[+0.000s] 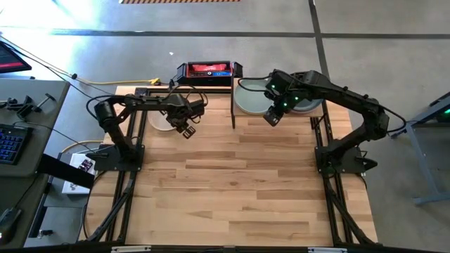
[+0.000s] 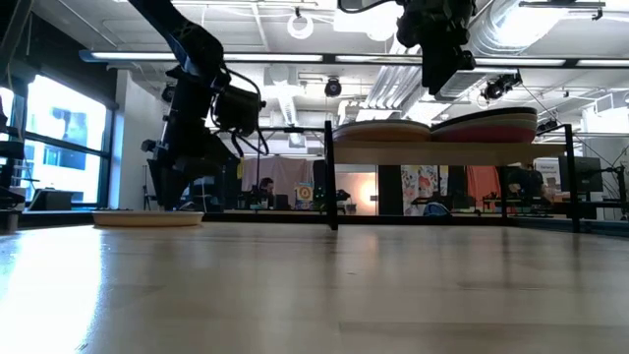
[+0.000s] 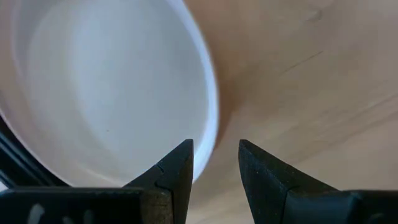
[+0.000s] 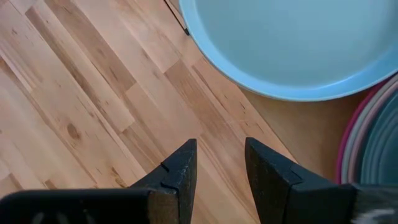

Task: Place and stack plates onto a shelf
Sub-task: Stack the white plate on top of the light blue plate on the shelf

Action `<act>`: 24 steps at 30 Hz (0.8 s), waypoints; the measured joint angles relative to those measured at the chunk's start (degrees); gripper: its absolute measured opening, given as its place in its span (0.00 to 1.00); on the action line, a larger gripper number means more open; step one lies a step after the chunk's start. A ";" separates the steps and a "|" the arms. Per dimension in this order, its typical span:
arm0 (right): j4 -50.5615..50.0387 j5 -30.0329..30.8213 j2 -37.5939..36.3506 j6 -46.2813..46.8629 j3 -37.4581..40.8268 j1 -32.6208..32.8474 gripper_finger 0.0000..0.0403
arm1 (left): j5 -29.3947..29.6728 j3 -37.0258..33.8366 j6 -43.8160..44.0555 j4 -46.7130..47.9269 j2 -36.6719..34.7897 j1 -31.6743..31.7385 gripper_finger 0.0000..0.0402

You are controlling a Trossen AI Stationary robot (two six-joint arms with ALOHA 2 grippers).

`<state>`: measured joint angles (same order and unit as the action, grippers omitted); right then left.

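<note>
High view: left claw (image 1: 187, 127) open beside cream plate (image 1: 160, 120); right claw (image 1: 273, 116) open above shelf (image 1: 278, 112).

A red-and-black box (image 1: 209, 69) sits behind the plank tabletop (image 1: 239, 183).

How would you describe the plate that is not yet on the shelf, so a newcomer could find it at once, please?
Start at the plank tabletop and go to its far left corner, beside the shelf. There a single cream plate lies flat on the wood, under the left claw. Unlike the other plates, stacked up on the shelf, it lies alone on the tabletop.
</note>
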<state>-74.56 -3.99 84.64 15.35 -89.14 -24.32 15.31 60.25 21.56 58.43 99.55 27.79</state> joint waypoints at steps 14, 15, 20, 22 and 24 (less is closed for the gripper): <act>0.00 -0.02 0.02 0.00 -0.02 0.00 0.28 | 0.41 0.00 -0.71 -0.40 4.98 0.02 0.29; 0.00 -0.02 0.02 0.00 -0.02 0.00 0.28 | 0.41 0.00 -0.71 -0.46 5.34 0.02 0.29; 0.00 -0.04 0.02 0.02 -0.02 0.00 0.28 | 0.52 0.24 -1.92 -0.50 6.60 -0.02 0.29; 0.00 -0.02 0.02 0.02 -0.02 0.00 0.28 | 0.48 0.24 -2.26 -0.50 6.60 -0.01 0.28; 0.01 -0.03 0.02 0.02 -0.02 0.00 0.28 | 0.40 0.19 -2.30 -0.50 6.42 -0.06 0.25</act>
<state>-74.56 -4.02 84.66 15.38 -89.17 -24.32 15.71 60.43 19.26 57.93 105.97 27.73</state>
